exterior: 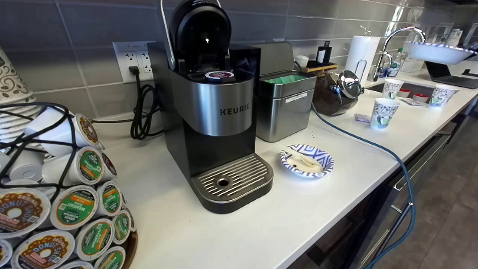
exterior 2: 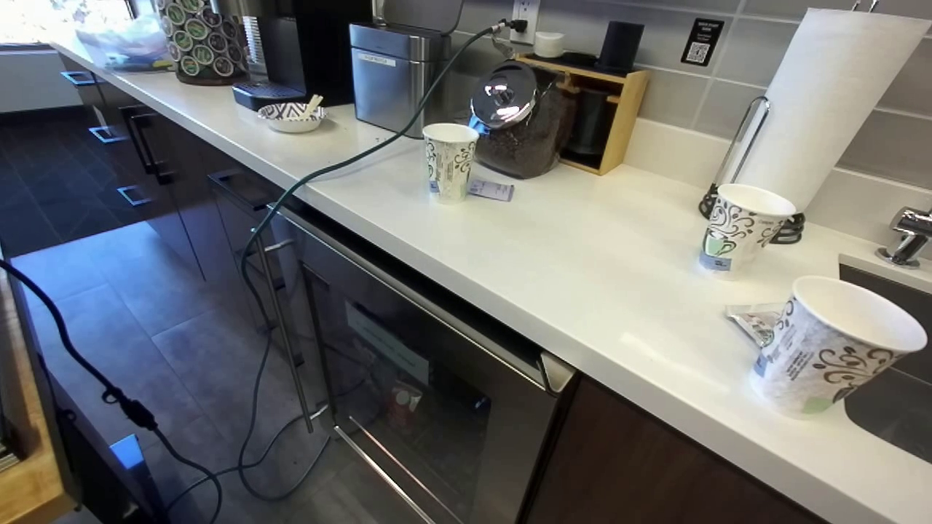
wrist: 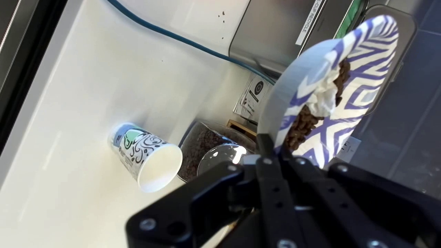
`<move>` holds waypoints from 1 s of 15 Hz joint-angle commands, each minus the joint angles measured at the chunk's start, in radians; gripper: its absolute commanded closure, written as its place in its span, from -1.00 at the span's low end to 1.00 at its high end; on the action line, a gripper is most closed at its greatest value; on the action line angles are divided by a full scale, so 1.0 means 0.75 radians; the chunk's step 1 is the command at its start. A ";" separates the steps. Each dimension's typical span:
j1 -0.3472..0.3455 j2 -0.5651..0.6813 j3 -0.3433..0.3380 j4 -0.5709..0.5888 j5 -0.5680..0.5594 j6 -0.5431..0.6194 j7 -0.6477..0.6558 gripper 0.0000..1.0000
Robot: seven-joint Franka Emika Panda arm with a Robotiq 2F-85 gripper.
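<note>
My gripper [wrist: 275,150] is shut on the rim of a white paper bowl [wrist: 365,81] with a blue-purple pattern. The bowl is tilted in the wrist view and holds brown beans [wrist: 303,129] and a crumpled white tissue [wrist: 325,98]. In an exterior view the bowl [exterior: 433,53] hangs in the air above the counter by the sink; the arm is mostly out of frame there. A patterned paper cup [wrist: 137,148] and a glass jar of dark beans [wrist: 198,151] with a shiny lid are below the gripper. The jar also shows in an exterior view [exterior 2: 528,142].
A Keurig machine [exterior: 213,108] with its lid up holds a pod. A metal bin [exterior: 285,112] stands open beside it. A second patterned bowl [exterior: 308,164] sits on the counter. A blue cable [exterior: 373,144] crosses the counter. More cups [exterior 2: 837,349] stand near the sink [exterior 2: 892,400].
</note>
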 commanded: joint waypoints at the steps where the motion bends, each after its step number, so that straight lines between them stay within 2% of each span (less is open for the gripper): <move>1: 0.040 -0.002 -0.032 -0.002 -0.029 0.015 0.020 0.93; 3: 0.042 0.001 -0.029 -0.002 -0.030 0.015 0.024 0.98; 6: 0.049 0.019 -0.048 0.115 -0.062 0.046 -0.019 0.98; 9: 0.052 0.045 -0.106 0.274 -0.171 -0.022 -0.042 0.98; 12: 0.080 0.116 -0.181 0.495 -0.301 -0.176 -0.051 0.98; 15: 0.151 0.202 -0.291 0.762 -0.333 -0.475 -0.084 0.98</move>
